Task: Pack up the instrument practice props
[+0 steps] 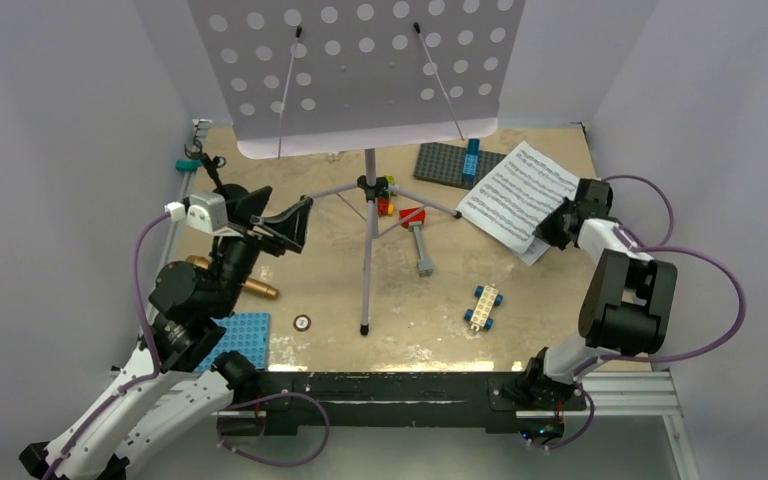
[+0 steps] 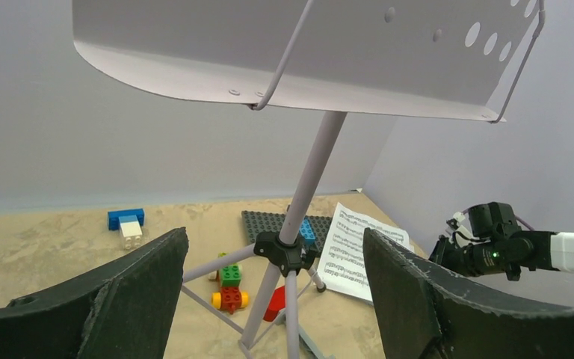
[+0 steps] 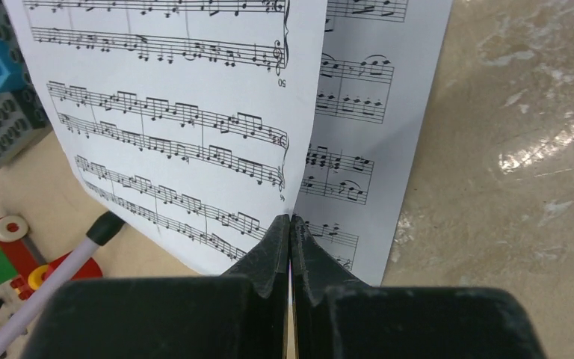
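The right claw (image 1: pixel 560 222) is closed on the near edge of the white sheet-music pages (image 1: pixel 515 190). The pages lie at the far right of the desk (image 1: pixel 560 300), just beside the grey brick baseplate (image 1: pixel 450 165). In the right wrist view the two fingers (image 3: pixel 269 247) meet on the paper with no gap. Two pages overlap there, and I cannot tell if the pinch takes both or only the upper one.

The step in hand seems to be setting the pages down. To do it well, the claw should open gently and draw back slow and straight up, so that the paper does not tear or slide. If a page catches on a finger it may be dragged along, so it is better to check this before moving far. The path should also avoid the leg of the lavender music stand (image 1: pixel 368 240) and the red-headed toy hammer (image 1: pixel 415 225).

The left claw (image 1: pixel 285 225) is wide open and holds nothing. It is raised and faces the stand's pole. The gold microphone (image 1: pixel 250 287) lies on the desk at the left, partly hidden under the left arm.
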